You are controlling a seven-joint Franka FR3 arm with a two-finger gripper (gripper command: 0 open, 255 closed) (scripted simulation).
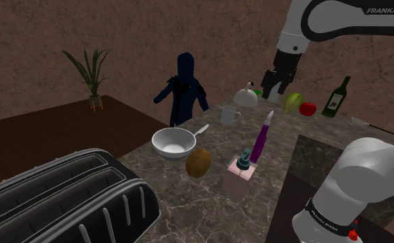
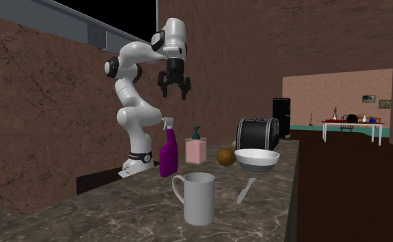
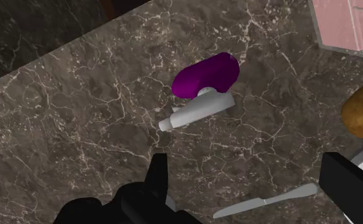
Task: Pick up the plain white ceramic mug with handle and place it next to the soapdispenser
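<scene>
- The all-black two-finger gripper (image 2: 175,91) hangs high over the counter with its fingers spread wide and nothing between them.
- Directly beneath it, in the wrist view, stands a purple spray bottle with a grey trigger head (image 3: 205,77).
- The plain white mug with a handle (image 2: 198,198) stands upright on the dark veined marble counter (image 2: 119,213), long axis vertical, mouth upward, well apart from the gripper.
- Its handle points to the second exterior view's left, and to the shoulder view's right.
- A grey knife (image 2: 246,190) lies near the mug; a white bowl (image 2: 257,159) sits beyond it.
- The pink square soap dispenser with a teal pump (image 2: 195,148) stands just beside the spray bottle; the wrist view's edge cuts it off.
- In the wrist view, one finger hides part of the bowl's rim.
</scene>
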